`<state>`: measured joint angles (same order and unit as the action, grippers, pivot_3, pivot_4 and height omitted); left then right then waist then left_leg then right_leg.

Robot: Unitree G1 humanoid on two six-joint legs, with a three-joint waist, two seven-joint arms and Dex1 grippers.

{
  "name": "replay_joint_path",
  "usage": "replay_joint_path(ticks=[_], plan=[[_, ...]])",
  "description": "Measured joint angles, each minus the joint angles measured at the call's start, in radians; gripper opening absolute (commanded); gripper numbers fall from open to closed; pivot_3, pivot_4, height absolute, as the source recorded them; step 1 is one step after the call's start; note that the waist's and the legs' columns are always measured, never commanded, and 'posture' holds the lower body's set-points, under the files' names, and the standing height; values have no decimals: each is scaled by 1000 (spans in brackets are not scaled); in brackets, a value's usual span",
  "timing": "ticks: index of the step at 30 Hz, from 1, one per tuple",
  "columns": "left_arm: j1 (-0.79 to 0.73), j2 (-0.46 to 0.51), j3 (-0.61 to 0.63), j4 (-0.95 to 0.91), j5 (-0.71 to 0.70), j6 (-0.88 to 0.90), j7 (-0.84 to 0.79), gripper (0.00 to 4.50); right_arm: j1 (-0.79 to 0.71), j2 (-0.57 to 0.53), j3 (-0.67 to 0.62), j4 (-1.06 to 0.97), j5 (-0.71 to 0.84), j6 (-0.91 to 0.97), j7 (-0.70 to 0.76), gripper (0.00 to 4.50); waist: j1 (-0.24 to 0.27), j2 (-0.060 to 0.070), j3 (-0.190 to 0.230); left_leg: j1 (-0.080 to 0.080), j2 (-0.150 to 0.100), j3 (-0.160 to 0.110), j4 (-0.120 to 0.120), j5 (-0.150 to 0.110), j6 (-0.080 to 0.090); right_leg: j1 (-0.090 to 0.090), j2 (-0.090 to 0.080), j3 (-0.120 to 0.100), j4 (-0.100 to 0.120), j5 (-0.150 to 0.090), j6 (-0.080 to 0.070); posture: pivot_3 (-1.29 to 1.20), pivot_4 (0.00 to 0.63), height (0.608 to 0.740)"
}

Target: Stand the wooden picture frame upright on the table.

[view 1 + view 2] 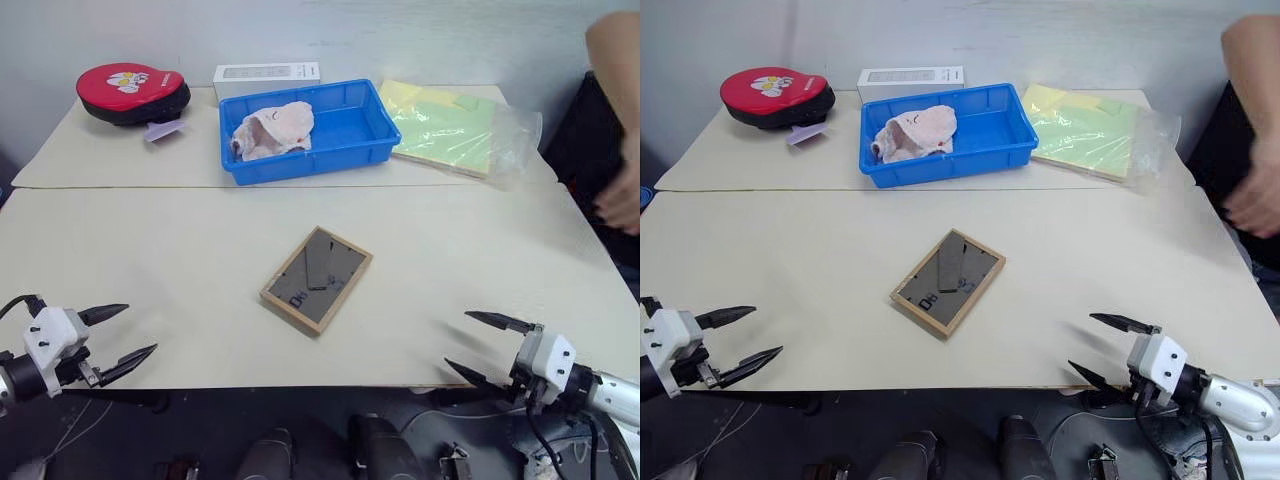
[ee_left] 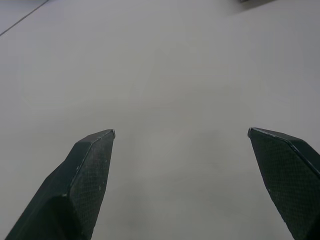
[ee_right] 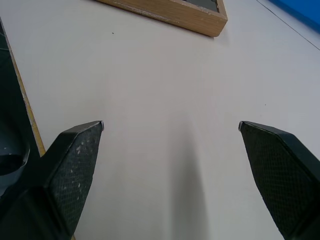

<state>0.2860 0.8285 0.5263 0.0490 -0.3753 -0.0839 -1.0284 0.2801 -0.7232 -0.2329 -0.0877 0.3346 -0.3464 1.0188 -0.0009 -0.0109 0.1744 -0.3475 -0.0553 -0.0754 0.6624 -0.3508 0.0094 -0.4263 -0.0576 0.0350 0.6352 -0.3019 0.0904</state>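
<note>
The wooden picture frame [image 1: 317, 278] lies flat, face down, in the middle of the pale table [image 1: 170, 260]. Its dark grey back with the folded stand and black scribble faces up. One light-wood corner of the frame [image 3: 170, 12] shows in the right wrist view. My left gripper [image 1: 137, 334] hovers open over the table's near left edge, nothing between its fingers [image 2: 87, 172]. At the near right edge my right gripper [image 1: 462, 343] is open too, empty, with the frame well ahead of it.
A blue bin [image 1: 352, 128] holding a crumpled pink cloth [image 1: 272, 130] stands at the back. A red pouch [image 1: 132, 92] lies to its left and a white box [image 1: 266, 73] behind it, a bagged yellow-green pad [image 1: 450, 125] to its right. A person's arm [image 1: 620, 120] reaches in at far right.
</note>
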Motion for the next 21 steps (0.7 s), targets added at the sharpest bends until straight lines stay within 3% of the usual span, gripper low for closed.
replay_joint_path(ticks=[4, 7, 11, 14, 18, 20, 21], plan=[[-11, 0, -25, -27, -36, 96, -6, 4500, -5, 8, 43, -42, 3, 45, -4, 4477, 0, 0, 0, 0, 0, 0, 0, 0, 0, 0, 0, 0, 0, 0, 0, 0, 150, 740], [-121, 1, -96, -95, -74, 244, 19, 4117, -57, 8, 108, -124, 12, 165, -27, 3868, 5, 0, 0, 0, 0, -1, 2, 0, 0, 0, -1, -1, 1, 1, 1, 0, 150, 740], [-320, -11, -228, -138, -44, 335, 92, 3049, -172, 18, 196, -184, -20, 312, -84, 2525, 11, 0, 0, -1, 0, -2, 2, 2, -5, -1, 0, -2, 1, 2, 1, 0, 150, 740], [-477, -99, -353, -98, 33, 366, 177, 1997, -274, 74, 284, -187, -71, 417, -144, 1355, 14, 0, 0, -4, -1, -2, 4, 3, -6, -4, 0, -2, 2, 2, 1, 0, 150, 740], [-590, -195, -460, 15, 120, 353, 248, 906, -354, 120, 350, -172, -135, 478, -195, 126, 10, 0, 0, -5, -1, -1, 4, 3, -6, -5, 1, -1, 2, 2, 1, 0, 150, 740], [-650, -241, -504, 78, 154, 329, 268, 264, -419, 155, 388, -134, -182, 480, -225, 0, 7, 0, 0, -6, -1, -1, 5, 4, -7, -6, 1, -1, 2, 2, 1, 0, 150, 740], [-672, -255, -526, 97, 168, 314, 266, 264, -448, 174, 406, -113, -202, 483, -239, 0, 6, 0, 0, -6, -1, -1, 5, 4, -7, -6, 1, -1, 2, 2, 1, 0, 150, 740]])
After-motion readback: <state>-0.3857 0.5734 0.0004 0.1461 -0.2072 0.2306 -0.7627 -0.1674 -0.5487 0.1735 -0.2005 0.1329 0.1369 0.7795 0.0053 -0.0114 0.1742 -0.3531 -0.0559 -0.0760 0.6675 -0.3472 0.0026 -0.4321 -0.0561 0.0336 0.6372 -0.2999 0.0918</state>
